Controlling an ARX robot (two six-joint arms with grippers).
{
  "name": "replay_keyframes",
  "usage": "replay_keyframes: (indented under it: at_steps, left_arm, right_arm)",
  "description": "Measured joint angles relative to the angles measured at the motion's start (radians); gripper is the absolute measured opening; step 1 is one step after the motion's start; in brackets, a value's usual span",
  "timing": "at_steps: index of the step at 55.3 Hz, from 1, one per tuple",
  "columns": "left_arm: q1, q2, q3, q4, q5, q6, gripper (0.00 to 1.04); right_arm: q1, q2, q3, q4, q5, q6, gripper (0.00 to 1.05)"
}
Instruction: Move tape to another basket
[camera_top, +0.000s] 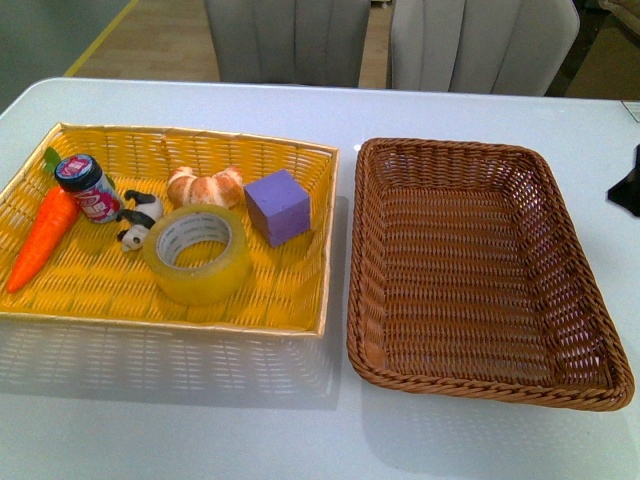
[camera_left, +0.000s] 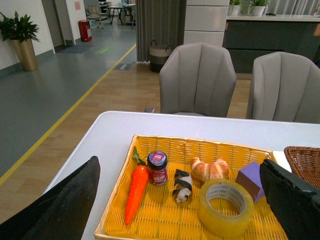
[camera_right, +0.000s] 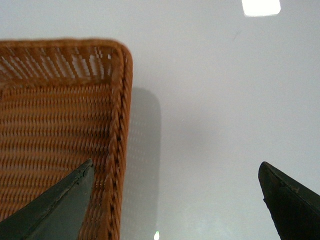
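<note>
The tape (camera_top: 215, 280), a wide yellowish roll, lies flat in the yellow tray (camera_top: 160, 322), near the tray's front middle. To its right stands the brown wicker basket (camera_top: 480, 385), with nothing in it. In the left wrist view my left gripper (camera_left: 179, 162) hangs open, above and short of the tray, and the tape (camera_left: 220, 225) shows low between its fingers. My right gripper (camera_right: 176, 164) is open over the white table, just outside the basket's (camera_right: 50, 125) rim. One of its fingers (camera_right: 60, 200) overlaps the rim.
The tray also holds a toy carrot (camera_top: 40, 240), a small jar (camera_top: 88, 188), a panda figure (camera_top: 138, 220), a croissant (camera_top: 205, 187) and a purple cube (camera_top: 277, 207), all close to the tape. Two grey chairs (camera_top: 290, 40) stand behind the table. A dark shape (camera_top: 628, 185) sits at the right edge.
</note>
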Motion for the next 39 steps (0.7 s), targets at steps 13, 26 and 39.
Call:
replay_keyframes:
  at_steps: [13, 26, 39]
  left_arm:
    - [0.0, 0.0, 0.0, 0.0, 0.0, 0.0, 0.96]
    - [0.0, 0.0, 0.0, 0.0, 0.0, 0.0, 0.96]
    - [0.0, 0.0, 0.0, 0.0, 0.0, 0.0, 0.96]
  right_arm:
    - [-0.05, -0.153, -0.163, 0.239, -0.077, 0.011, 0.88]
    - [0.021, -0.229, -0.437, 0.778, -0.04, 0.067, 0.49]
    - [0.077, -0.404, -0.572, 0.733, 0.013, 0.071, 0.09]
